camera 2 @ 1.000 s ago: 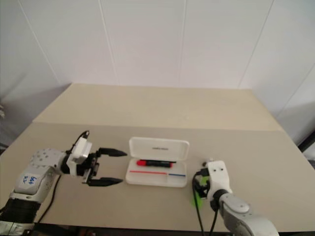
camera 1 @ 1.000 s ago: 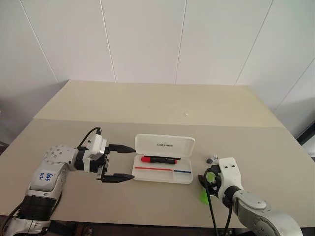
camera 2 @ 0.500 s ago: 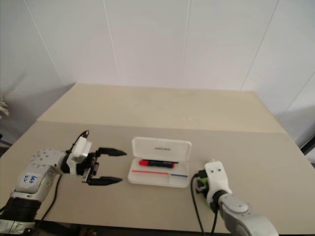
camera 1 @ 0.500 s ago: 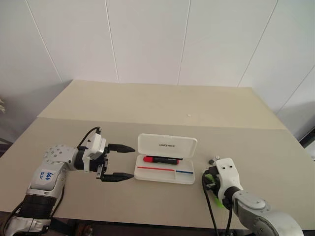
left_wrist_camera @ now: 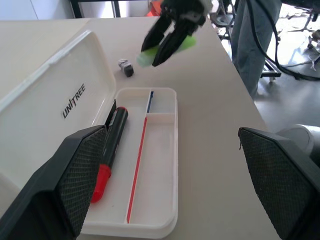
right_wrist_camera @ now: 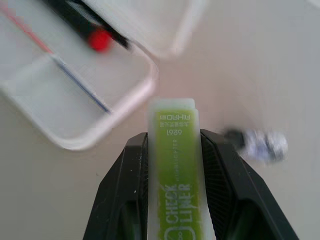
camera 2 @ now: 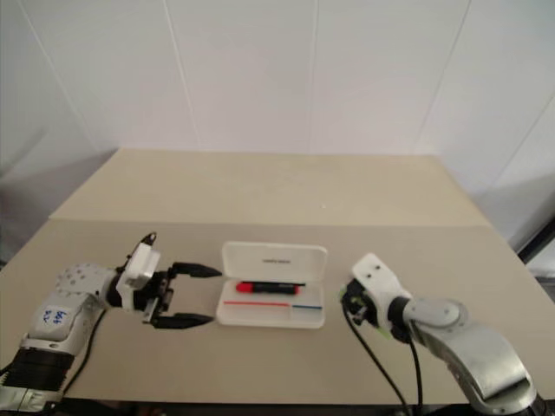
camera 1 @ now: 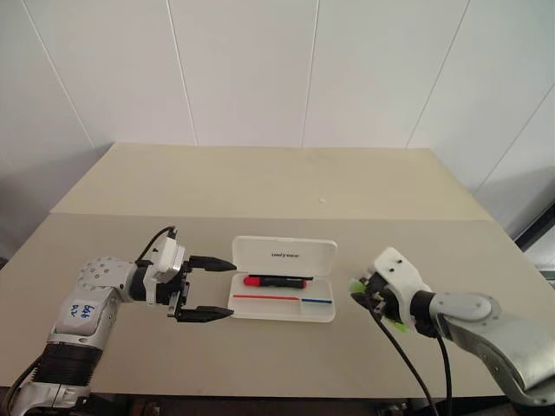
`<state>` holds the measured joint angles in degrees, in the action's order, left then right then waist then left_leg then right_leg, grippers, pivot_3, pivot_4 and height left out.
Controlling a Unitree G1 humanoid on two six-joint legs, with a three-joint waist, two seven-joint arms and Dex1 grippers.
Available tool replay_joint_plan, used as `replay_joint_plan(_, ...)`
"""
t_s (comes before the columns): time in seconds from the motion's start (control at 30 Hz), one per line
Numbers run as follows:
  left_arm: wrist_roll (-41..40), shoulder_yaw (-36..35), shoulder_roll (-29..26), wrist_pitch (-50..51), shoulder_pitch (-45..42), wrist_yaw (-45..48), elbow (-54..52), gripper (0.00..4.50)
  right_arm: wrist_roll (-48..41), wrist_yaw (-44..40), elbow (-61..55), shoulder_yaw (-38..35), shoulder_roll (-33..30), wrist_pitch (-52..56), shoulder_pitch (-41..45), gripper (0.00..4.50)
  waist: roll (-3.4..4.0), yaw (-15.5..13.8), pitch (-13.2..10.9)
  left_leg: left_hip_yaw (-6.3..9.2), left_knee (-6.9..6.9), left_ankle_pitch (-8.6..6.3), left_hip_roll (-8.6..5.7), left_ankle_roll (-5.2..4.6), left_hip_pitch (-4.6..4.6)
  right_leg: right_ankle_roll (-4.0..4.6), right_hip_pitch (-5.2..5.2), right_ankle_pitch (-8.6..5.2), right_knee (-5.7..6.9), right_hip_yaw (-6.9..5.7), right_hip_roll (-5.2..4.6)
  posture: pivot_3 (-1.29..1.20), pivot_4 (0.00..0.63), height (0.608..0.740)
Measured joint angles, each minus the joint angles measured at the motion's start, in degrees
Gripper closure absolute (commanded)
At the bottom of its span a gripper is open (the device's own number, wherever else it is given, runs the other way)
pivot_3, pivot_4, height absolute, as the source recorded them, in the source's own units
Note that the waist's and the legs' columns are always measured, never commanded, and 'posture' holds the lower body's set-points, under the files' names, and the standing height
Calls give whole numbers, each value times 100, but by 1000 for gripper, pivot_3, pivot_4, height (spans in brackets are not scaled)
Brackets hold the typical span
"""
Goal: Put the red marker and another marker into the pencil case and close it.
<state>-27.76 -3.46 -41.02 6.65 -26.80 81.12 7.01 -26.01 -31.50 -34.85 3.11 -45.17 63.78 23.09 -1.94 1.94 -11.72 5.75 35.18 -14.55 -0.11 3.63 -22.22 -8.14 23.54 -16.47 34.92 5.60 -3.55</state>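
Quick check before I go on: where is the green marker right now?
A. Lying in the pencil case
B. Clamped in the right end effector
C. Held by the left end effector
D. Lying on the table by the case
B: the right end effector is shut on the green marker, raised beside the open pencil case.

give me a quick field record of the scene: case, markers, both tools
case: flat white hard-plastic pencil case, lid open, on the beige table
red marker: slim red-and-black marker, lying inside the case
green marker: stubby lime-green highlighter, clamped in the right tool, off the table beside the case
left tool: open, empty, at the case's other end
other: small grey-black object on the table
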Motion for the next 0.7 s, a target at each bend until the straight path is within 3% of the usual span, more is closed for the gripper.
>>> replay_joint_plan(0.13, 13, -19, -42, -169, 10, 135, 296, 0, -97, -487, 327, 457, 46, -22, 952, 2645, 4, 1, -3, 0, 2, 0, 0, 0, -3, 0, 7, 0, 6, 0, -1, 0, 150, 740)
replay_joint_plan(0.23, 82, -42, -80, -327, 37, 244, 537, 0, -129, -743, 525, 890, 421, -121, 1612, 2645, 4, -3, -3, 1, 1, 0, 2, 0, -5, 1, 11, -1, 7, -1, 0, 0, 150, 740)
replay_joint_plan(0.7, 95, -478, -209, -710, 269, 340, 809, 0, 632, -1277, 1881, 2540, 1571, -1218, 2370, 2645, 5, 6, -3, 1, 2, -1, 0, 2, -14, 1, 23, -1, 20, -3, -2, 0, 150, 740)
